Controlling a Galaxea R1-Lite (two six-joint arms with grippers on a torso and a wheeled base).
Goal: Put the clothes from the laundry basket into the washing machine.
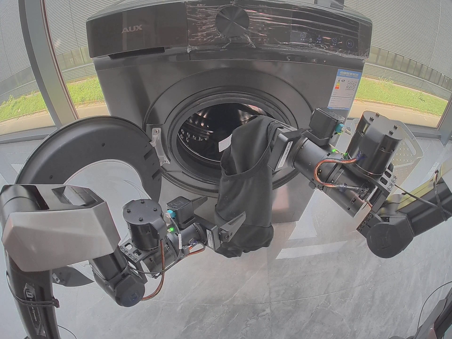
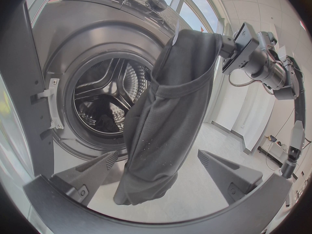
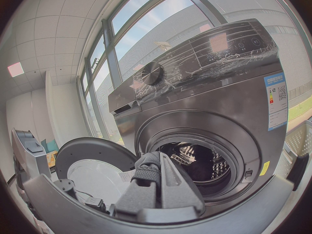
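A dark grey garment (image 1: pixel 247 184) hangs in front of the washing machine's (image 1: pixel 226 71) open drum (image 1: pixel 207 128). My right gripper (image 1: pixel 273 135) is shut on the garment's top edge, level with the upper part of the opening; its fingers (image 3: pixel 172 182) pinch the garment's fabric (image 3: pixel 146 161). My left gripper (image 1: pixel 230 231) is lower, open, with the garment's lower part (image 2: pixel 156 147) hanging between its spread fingers (image 2: pixel 97 166) without being clamped. Another dark piece of clothing (image 2: pixel 104 122) lies inside the drum. The white laundry basket (image 3: pixel 299 140) stands to the right of the machine.
The round machine door (image 1: pixel 89 151) is swung fully open to the left, just behind my left arm. Grey tiled floor lies in front of the machine. Windows and a pillar stand behind it.
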